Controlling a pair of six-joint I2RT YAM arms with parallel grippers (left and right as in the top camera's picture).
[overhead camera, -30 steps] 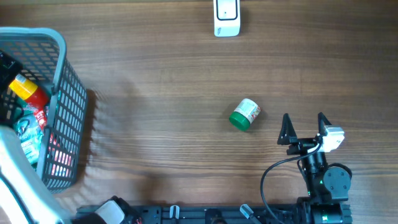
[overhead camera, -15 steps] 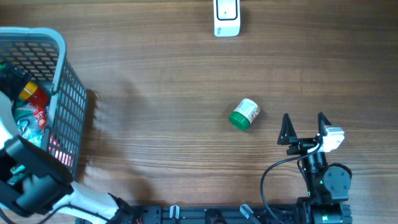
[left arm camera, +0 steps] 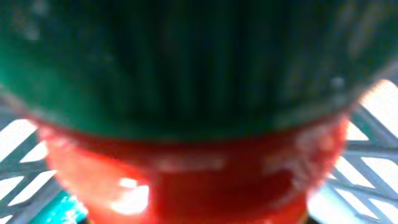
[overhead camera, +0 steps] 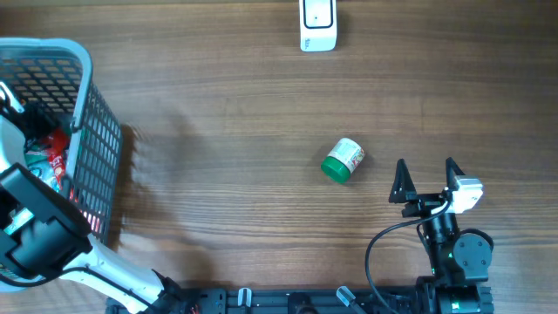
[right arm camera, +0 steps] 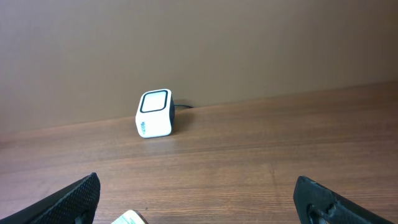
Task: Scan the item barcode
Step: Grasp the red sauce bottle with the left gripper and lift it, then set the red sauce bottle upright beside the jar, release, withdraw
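Observation:
A red bottle (left arm camera: 186, 177) with a ribbed dark green cap (left arm camera: 186, 62) fills the left wrist view, blurred and very close, with basket mesh behind it. My left arm (overhead camera: 35, 235) reaches down into the grey basket (overhead camera: 87, 105). Its fingers are hidden in both views, so I cannot tell whether they hold the bottle. The white barcode scanner (overhead camera: 318, 24) stands at the table's far edge, also in the right wrist view (right arm camera: 154, 114). My right gripper (overhead camera: 427, 179) rests open near the front right, nothing between its fingers (right arm camera: 81, 196).
A small white jar with a green lid (overhead camera: 343, 160) lies on its side mid-table, just left of the right gripper; its edge shows at the bottom of the right wrist view (right arm camera: 127, 218). Red and teal packages (overhead camera: 48, 157) lie in the basket.
The left arm has pushed further into the basket and now covers the yellow-capped bottle seen earlier. The right arm, jar and scanner have not moved.

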